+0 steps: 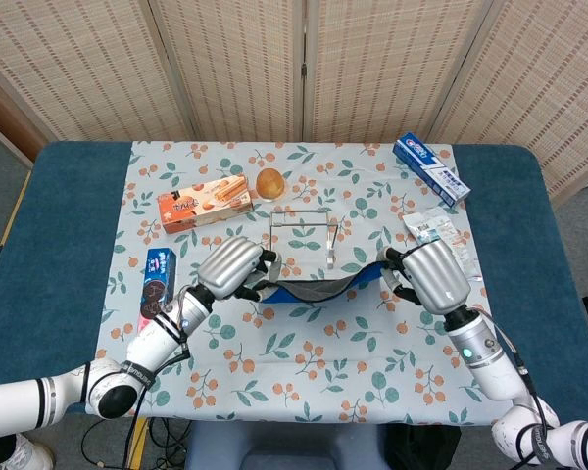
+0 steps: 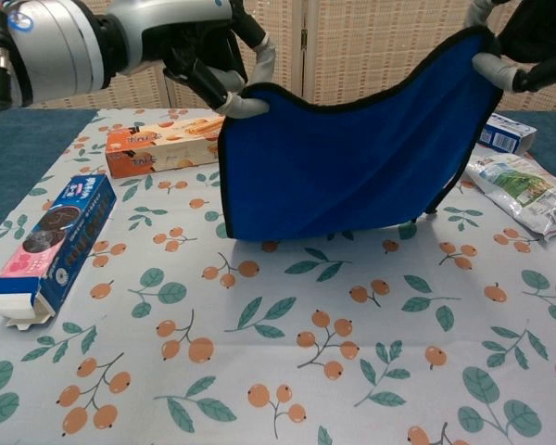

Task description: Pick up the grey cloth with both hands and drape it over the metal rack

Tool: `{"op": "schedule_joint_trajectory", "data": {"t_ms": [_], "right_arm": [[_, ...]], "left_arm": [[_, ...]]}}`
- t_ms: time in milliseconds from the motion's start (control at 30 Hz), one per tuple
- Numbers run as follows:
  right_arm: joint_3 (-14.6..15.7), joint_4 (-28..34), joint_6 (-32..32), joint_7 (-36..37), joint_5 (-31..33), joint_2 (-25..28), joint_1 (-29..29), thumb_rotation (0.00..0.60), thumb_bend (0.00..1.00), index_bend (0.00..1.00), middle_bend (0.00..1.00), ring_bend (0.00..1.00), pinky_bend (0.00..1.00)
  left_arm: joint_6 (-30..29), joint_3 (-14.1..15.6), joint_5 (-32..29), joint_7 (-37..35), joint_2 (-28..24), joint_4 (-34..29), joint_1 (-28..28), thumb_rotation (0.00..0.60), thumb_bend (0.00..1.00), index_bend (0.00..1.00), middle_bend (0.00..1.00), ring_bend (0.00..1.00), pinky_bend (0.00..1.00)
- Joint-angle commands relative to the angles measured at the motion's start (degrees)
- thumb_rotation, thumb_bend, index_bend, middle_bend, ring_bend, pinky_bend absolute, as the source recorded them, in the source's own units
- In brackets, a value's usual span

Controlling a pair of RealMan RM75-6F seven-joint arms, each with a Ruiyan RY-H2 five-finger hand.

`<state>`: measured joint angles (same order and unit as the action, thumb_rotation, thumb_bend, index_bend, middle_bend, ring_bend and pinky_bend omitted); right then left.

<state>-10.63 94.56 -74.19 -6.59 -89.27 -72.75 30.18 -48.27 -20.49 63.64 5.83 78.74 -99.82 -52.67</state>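
Cloth: the grey cloth (image 2: 352, 158) hangs as a sagging sheet between both hands, clear of the table; its blue underside with a dark bound edge faces the chest camera, and from the head view only a thin grey-and-blue strip shows.
Rack: the metal rack (image 1: 302, 233), thin bright wire on white feet, stands just behind the cloth.
Left hand: the left hand (image 1: 235, 267) has a smooth silver shell back and dark fingers (image 2: 224, 82) with pale tips, curled to pinch the cloth's left top corner.
Right hand: the right hand (image 1: 433, 276) is raised at the same height, its fingers (image 2: 497, 69) clamped over the right top corner.
Table: floral tablecloth (image 1: 304, 372) over blue.
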Motion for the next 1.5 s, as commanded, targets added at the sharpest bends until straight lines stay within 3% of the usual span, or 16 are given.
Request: {"op": "schedule_joint_trajectory", "data": {"t_ms": [33, 567, 1000, 1500], "right_arm": [[-0.76, -0.39, 1.09, -0.29, 1.18, -0.06, 0.73, 0.600, 0.51, 0.67, 0.93, 0.92, 1.00], [-6.46, -4.70, 7.97, -4.21, 10.58, -2.55, 6.94, 0.600, 0.51, 0.67, 0.93, 0.92, 1.00], [-9.22, -11.30, 12.12, -3.96, 17.20, -5.93, 11.28, 0.600, 0.51, 0.67, 0.93, 0.92, 1.00], [-11.27, -15.71, 14.47, -2.93, 19.64, -8.97, 16.22, 0.600, 0.51, 0.67, 0.93, 0.92, 1.00]], "left_arm": [[0.90, -1.55, -4.12, 2.33, 1.77, 2.72, -3.07, 0.600, 0.36, 0.65, 1.00, 0.97, 1.00], [4.54, -2.86, -18.26, 7.46, 6.96, 15.95, -13.26, 0.600, 0.36, 0.64, 1.00, 0.97, 1.00], [4.51, -2.19, -24.89, 9.07, 8.88, 24.52, -16.34, 0.600, 0.36, 0.65, 1.00, 0.97, 1.00], [3.92, -2.73, -30.02, 10.32, 5.85, 26.21, -16.71, 0.600, 0.36, 0.65, 1.00, 0.97, 1.00]]}}
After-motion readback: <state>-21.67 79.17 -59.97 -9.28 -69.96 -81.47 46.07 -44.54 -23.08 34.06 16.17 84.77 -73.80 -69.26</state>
